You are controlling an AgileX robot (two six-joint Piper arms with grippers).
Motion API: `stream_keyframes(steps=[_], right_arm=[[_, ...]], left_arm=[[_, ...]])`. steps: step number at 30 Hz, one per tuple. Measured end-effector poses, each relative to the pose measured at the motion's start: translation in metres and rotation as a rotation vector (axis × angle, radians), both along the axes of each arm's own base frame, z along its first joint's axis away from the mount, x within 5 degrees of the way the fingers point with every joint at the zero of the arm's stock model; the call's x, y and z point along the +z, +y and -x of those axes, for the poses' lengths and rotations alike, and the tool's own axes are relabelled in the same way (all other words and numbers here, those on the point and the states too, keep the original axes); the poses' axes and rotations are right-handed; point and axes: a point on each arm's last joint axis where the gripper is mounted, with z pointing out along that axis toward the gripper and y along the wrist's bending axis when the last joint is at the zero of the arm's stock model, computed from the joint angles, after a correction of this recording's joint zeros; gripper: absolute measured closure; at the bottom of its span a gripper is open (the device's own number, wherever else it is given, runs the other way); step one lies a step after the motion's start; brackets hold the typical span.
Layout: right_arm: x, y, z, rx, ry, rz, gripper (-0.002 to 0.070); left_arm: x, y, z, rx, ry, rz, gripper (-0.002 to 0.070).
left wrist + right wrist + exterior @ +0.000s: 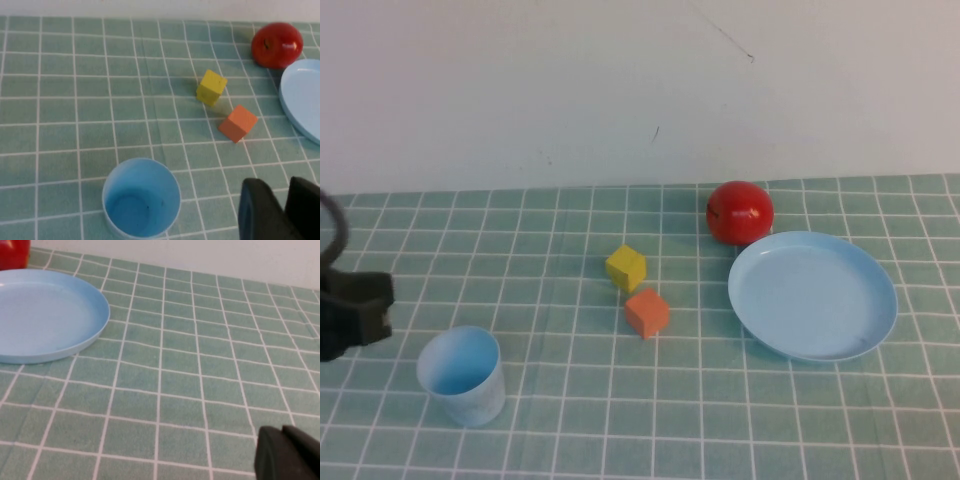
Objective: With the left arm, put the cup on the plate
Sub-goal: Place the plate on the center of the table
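Surface: green checked tablecloth (pixel 570 400) under a white wall.
Left gripper (pixel 280 207): at the table's left edge, fingers slightly parted, empty.
Cup (pixel 462 375): upright, just beside left gripper.
Plate (pixel 812 295): far off, beside red apple (pixel 740 212).
Right gripper (pixel 287 455): near plate; closed.

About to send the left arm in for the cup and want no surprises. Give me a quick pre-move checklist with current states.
1. Cup upright, mouth open: ok.
2. Left gripper beside the cup, not yet around it: ok.
3. Left fingers open enough: not ok.
4. Plate bare, ready to receive: ok.
5. Yellow block, orange block and apple off the plate: ok.
6. Right gripper away from the plate: ok.
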Motion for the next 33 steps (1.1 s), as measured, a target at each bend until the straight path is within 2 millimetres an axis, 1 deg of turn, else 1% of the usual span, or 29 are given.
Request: stream_keyframes(steps=[1,2,6,8,10,12,15,18,22,27,29,31,33], right_arm=[[0.000,0.000,0.000,0.000,0.000,0.000,0.0678],[0.000,0.000,0.000,0.000,0.000,0.000,0.0678],[0.000,0.000,0.000,0.000,0.000,0.000,0.0678],[0.000,0.000,0.000,0.000,0.000,0.000,0.0678],[0.000,0.000,0.000,0.000,0.000,0.000,0.0678],[0.000,0.000,0.000,0.000,0.000,0.000,0.0678],[0.000,0.000,0.000,0.000,0.000,0.000,0.0678],[0.000,0.000,0.000,0.000,0.000,0.000,0.0678],[0.000,0.000,0.000,0.000,0.000,0.000,0.0678],[0.000,0.000,0.000,0.000,0.000,0.000,0.0678],[0.000,0.000,0.000,0.000,0.000,0.000,0.0678],[0.000,0.000,0.000,0.000,0.000,0.000,0.0678],[0.000,0.000,0.000,0.000,0.000,0.000,0.0678]], left_arm=[[-0.002,-0.002,-0.010,-0.016,0.030,-0.006,0.0578],[-0.002,-0.003,-0.019,-0.032,0.052,-0.017,0.0520],[-0.010,-0.007,-0.049,-0.092,0.132,-0.079,0.0255],[-0.017,-0.008,-0.062,-0.118,0.178,-0.119,0.0165],[-0.028,-0.008,-0.076,-0.128,0.239,-0.145,0.0122],[-0.041,-0.008,-0.090,-0.125,0.300,-0.168,0.0116],[-0.061,-0.007,-0.105,-0.122,0.378,-0.191,0.0133],[-0.077,-0.006,-0.117,-0.119,0.438,-0.222,0.0154],[-0.096,-0.004,-0.129,-0.100,0.481,-0.252,0.0162],[-0.114,-0.003,-0.143,-0.057,0.494,-0.243,0.0174],[-0.121,-0.003,-0.147,-0.047,0.510,-0.239,0.0197],[-0.129,-0.004,-0.150,-0.046,0.535,-0.239,0.0235],[-0.137,-0.004,-0.152,-0.046,0.558,-0.240,0.0300]])
